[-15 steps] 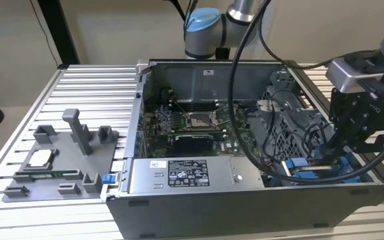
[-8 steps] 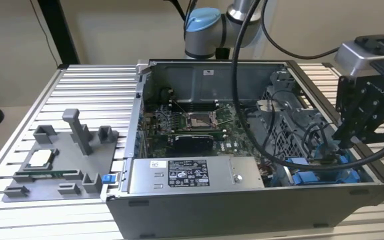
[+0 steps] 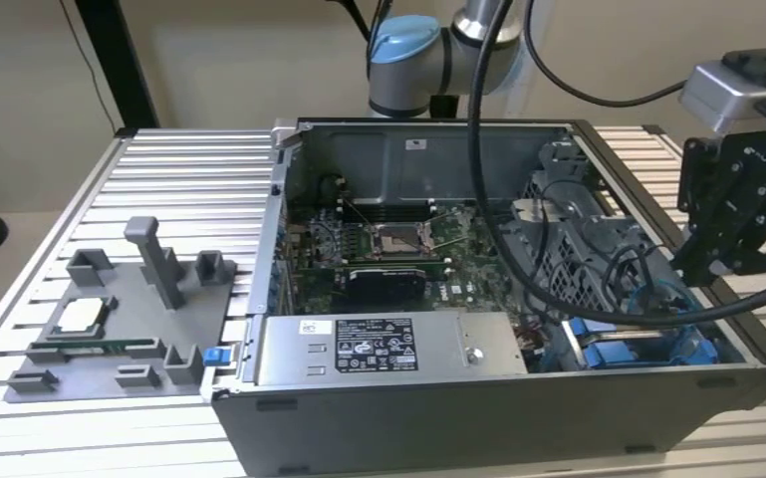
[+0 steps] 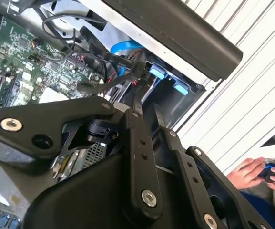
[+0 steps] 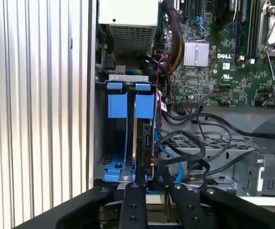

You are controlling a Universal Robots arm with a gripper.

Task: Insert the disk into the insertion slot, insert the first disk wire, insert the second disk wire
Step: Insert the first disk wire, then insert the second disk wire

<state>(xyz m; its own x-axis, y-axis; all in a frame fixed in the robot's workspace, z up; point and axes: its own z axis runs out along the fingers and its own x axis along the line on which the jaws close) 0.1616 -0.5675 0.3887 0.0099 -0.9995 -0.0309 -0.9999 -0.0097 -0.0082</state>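
The disk [image 5: 144, 129] stands edge-on inside the insertion slot [image 5: 117, 106], between its blue rails, at the open computer case's [image 3: 489, 418] corner nearest the exterior view's right. A blue disk wire [image 5: 171, 160] curves from the disk's side down between my fingertips. My black gripper [image 5: 154, 180] hangs just over the disk's near end, its jaws open. In the exterior view my gripper [image 3: 709, 274] hovers above the bay [image 3: 622, 349]. Black wires [image 5: 199, 143] loop beside the slot. The second wrist view has my gripper [image 4: 147, 102] pointing at the bay.
A grey labelled power-supply box [image 3: 370, 349] lies along the case front beside the bay. The motherboard [image 3: 383, 249] fills the case floor. A grey fixture tray [image 3: 104, 339] sits on the slatted table at the exterior view's left. A person's hands [image 4: 251, 174] rest beyond the table.
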